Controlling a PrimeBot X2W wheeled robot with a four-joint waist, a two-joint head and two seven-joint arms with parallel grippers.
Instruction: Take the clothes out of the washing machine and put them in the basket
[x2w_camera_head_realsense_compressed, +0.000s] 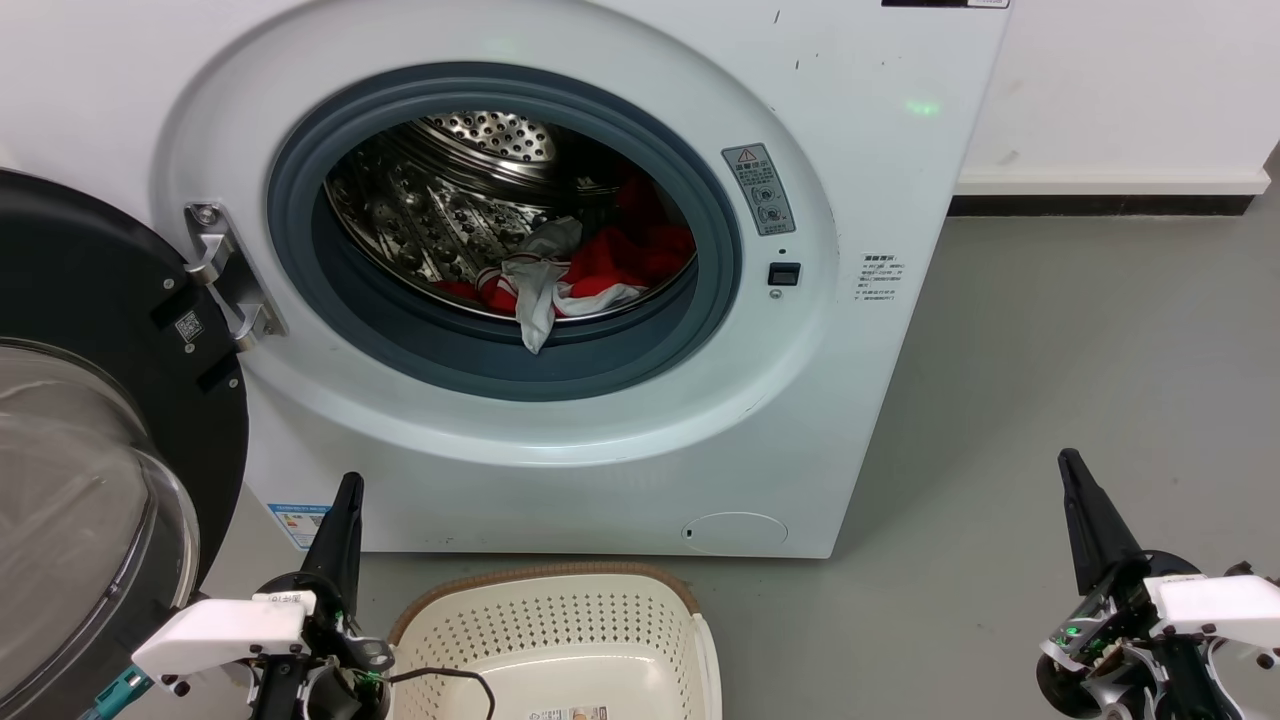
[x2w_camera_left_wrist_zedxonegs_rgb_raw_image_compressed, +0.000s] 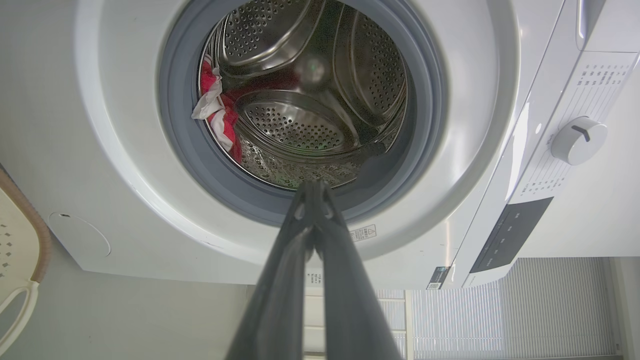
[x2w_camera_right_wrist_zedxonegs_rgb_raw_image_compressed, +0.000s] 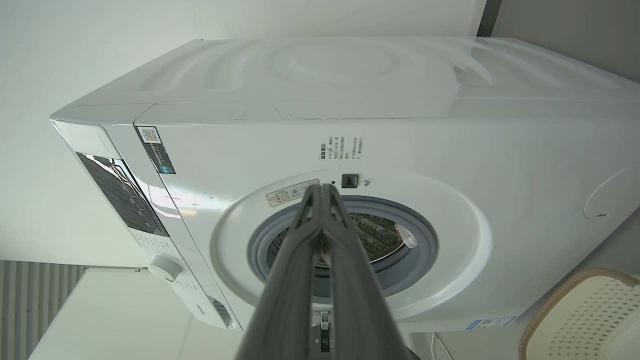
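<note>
The white washing machine (x2w_camera_head_realsense_compressed: 850, 150) stands with its black-rimmed glass door (x2w_camera_head_realsense_compressed: 90, 440) swung open to the left. Inside the steel drum lie the clothes (x2w_camera_head_realsense_compressed: 610, 262): red fabric with a grey-white piece hanging over the grey rubber ring. They also show in the left wrist view as red and white clothes (x2w_camera_left_wrist_zedxonegs_rgb_raw_image_compressed: 216, 112). The cream basket (x2w_camera_head_realsense_compressed: 545, 640) with brown rim sits on the floor before the machine and is empty. My left gripper (x2w_camera_head_realsense_compressed: 345, 490) is shut, low beside the basket's left. My right gripper (x2w_camera_head_realsense_compressed: 1072, 465) is shut, far right above the floor.
Grey floor (x2w_camera_head_realsense_compressed: 1080, 340) stretches to the right of the machine up to a white wall with a dark skirting. A black cable (x2w_camera_head_realsense_compressed: 450, 680) runs over the basket's near edge. The machine's control knob (x2w_camera_left_wrist_zedxonegs_rgb_raw_image_compressed: 577, 140) shows in the left wrist view.
</note>
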